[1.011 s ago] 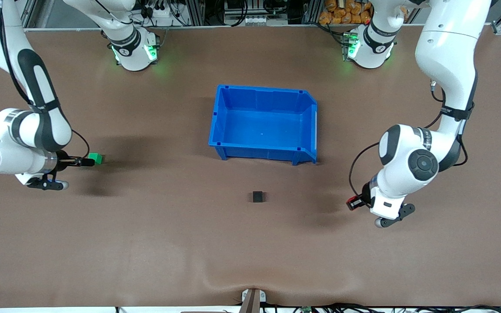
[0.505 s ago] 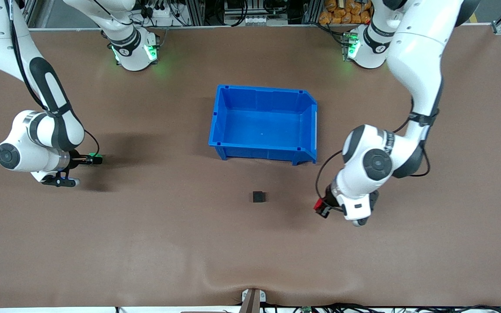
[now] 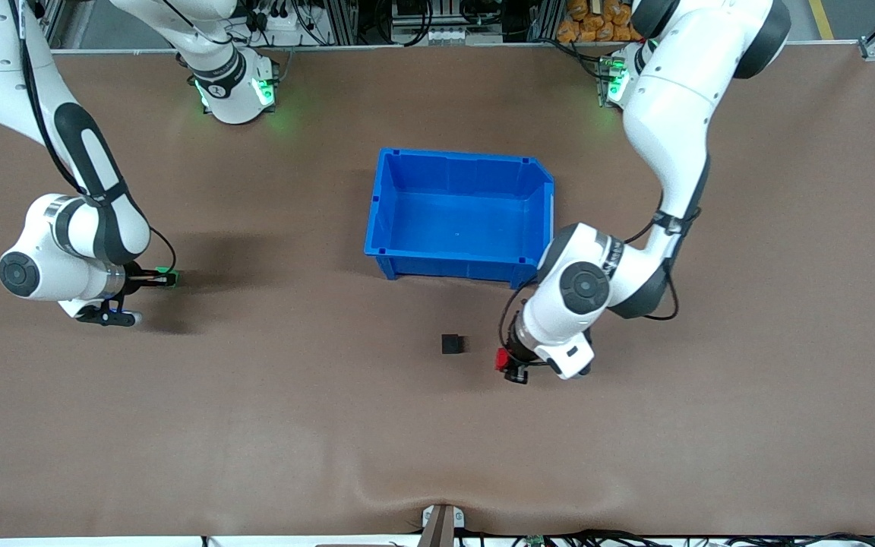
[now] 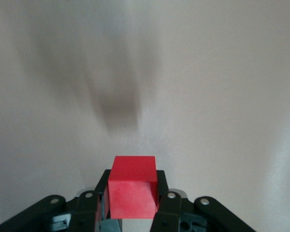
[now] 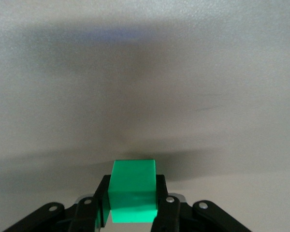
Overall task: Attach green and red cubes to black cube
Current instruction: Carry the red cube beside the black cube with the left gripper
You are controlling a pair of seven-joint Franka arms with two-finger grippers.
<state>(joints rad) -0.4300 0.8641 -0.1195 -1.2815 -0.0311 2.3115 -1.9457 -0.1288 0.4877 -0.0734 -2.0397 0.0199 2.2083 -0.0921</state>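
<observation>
The black cube (image 3: 451, 344) sits on the brown table, nearer the front camera than the blue bin. My left gripper (image 3: 508, 364) is shut on the red cube (image 3: 501, 358), held well above the table beside the black cube, toward the left arm's end. In the left wrist view the red cube (image 4: 133, 186) fills the space between the fingers (image 4: 165, 203). My right gripper (image 3: 164, 279) is shut on the green cube (image 3: 164, 273), low over the table at the right arm's end. In the right wrist view the green cube (image 5: 133, 191) sits between the fingers (image 5: 166, 205).
An empty blue bin (image 3: 384, 232) stands at the table's middle, just farther from the front camera than the black cube. The left arm's elbow (image 3: 585, 285) hangs by the bin's corner. Bare brown table (image 3: 437, 456) lies all round the cubes.
My left gripper has carried the red cube across the table toward the black cube, now a short gap from it. My right gripper has come down and closed on the green cube.
</observation>
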